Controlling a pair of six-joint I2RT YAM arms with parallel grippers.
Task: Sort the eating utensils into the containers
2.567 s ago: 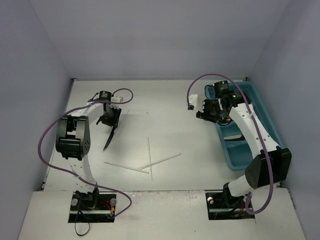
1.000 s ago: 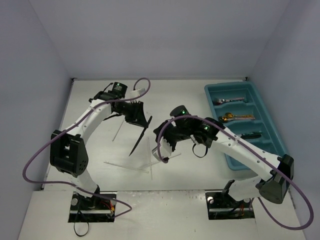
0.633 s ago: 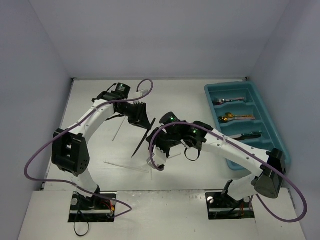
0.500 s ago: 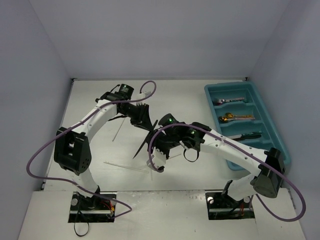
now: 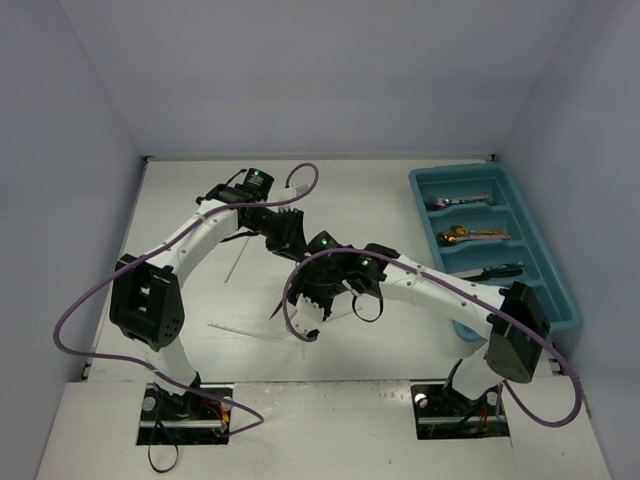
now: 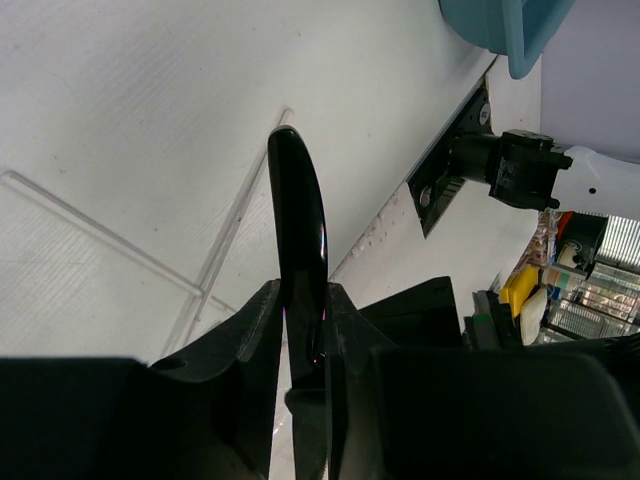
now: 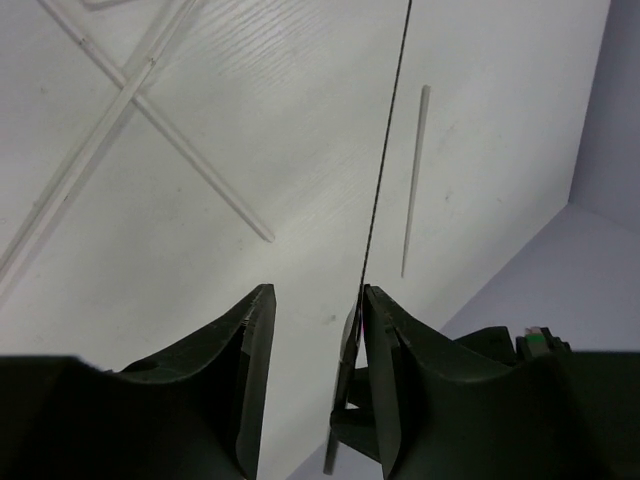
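My left gripper [image 5: 290,245] [image 6: 302,288] is shut on a dark knife [image 5: 280,300] [image 6: 298,210], which hangs above the table's middle with its tip pointing down toward the near edge. My right gripper [image 5: 305,285] [image 7: 315,292] is open around that same knife [image 7: 385,150]. The knife runs edge-on between the fingers, close against the right finger [image 7: 385,340]. Three thin white sticks [image 5: 255,335] [image 7: 200,170] lie on the table below, two of them crossed. The teal tray [image 5: 545,285] at the right holds forks [image 5: 458,202], a gold spoon [image 5: 470,236] and a dark knife [image 5: 497,270] in separate compartments.
Another white stick [image 5: 232,262] [image 7: 413,180] lies further left under the left arm. Both arms cross over the table's middle, with purple cables looping off them. Grey walls close in the table on three sides. A corner of the tray [image 6: 500,30] shows in the left wrist view.
My right arm swung left from the tray to the knife and its jaws stayed about as wide. My left arm carried the knife rightward toward the centre.
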